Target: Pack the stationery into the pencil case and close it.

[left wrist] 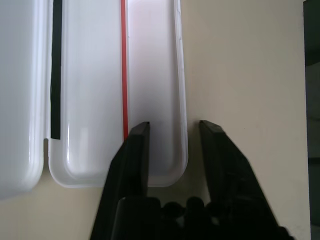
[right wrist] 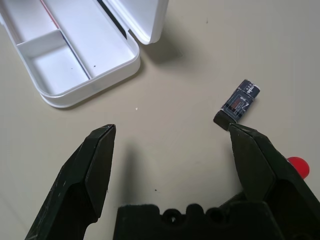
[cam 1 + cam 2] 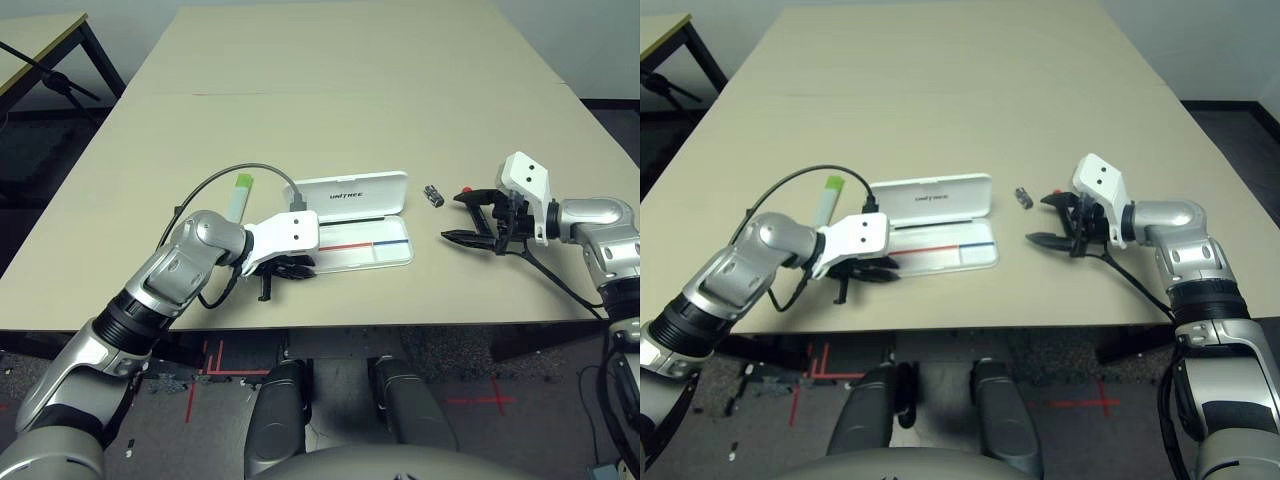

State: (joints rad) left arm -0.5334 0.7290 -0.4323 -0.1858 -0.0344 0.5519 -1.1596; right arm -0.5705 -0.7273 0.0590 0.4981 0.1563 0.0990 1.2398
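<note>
The right gripper (image 2: 170,150) has its black fingers spread wide and empty, low over the table (image 3: 330,90), with the tiny silver-black cylinder (image 2: 238,105) lying just off one fingertip and a red marker (image 2: 298,165) peeking out behind that same finger. To take the cylinder cleanly, I'd say the gripper should shift sideways until the piece sits between the tips, then close gently, since something that small could skid or pop out. That forearm reaches in from the right, wrist turned so the fingers point toward the pencil case (image 3: 360,222), which lies open, lid back, near the middle of the table's front edge.

The left gripper (image 1: 172,135) is parted a little, straddling the near wall of the tray at its end corner, not gripping it; the elbow is bent, forearm angled across. The flat white stick with green end (image 3: 239,195) lies beyond that arm, beside the case
</note>
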